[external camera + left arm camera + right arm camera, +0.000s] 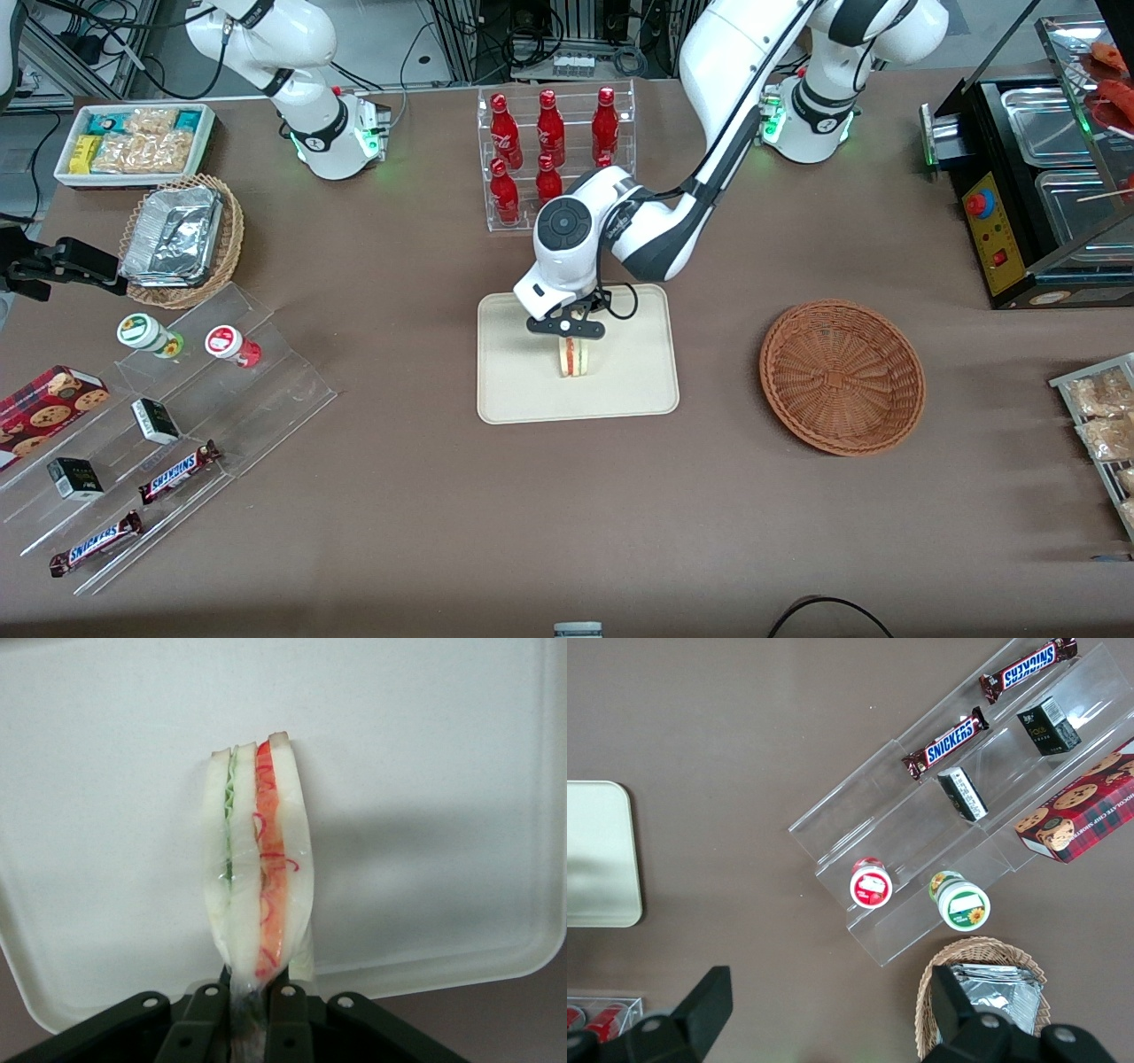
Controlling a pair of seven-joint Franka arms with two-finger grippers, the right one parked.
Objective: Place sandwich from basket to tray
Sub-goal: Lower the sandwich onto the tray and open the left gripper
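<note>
While pinched at one end between the two black fingers of the left arm's pincer, hangs upright over the tray: the sandwich. Pincer narrow, closed on the clear wrap and the tip of the wedge.

Seen from the wrist as three slices of pale white bread, pressed together side by side. Between the first and the middle slice, a thin green layer; between the middle and the last slice, a thicker red layer with small curls of red on it. Covered with a shiny clear film, gathered where the fingers grip it. Narrow at the gripped end, a little wider in the middle.

Placed above the middle part of the cream-beige tray, with a soft shadow on the tray surface beside it. Cannot tell whether the low end touches the tray or only floats just above it.

Lying on the brown desk well apart from the tray, toward the working arm's end: the round reddish-brown wicker basket, with only its weave showing inside. Farther from the front camera than the tray: a clear rack of red bottles.
</note>
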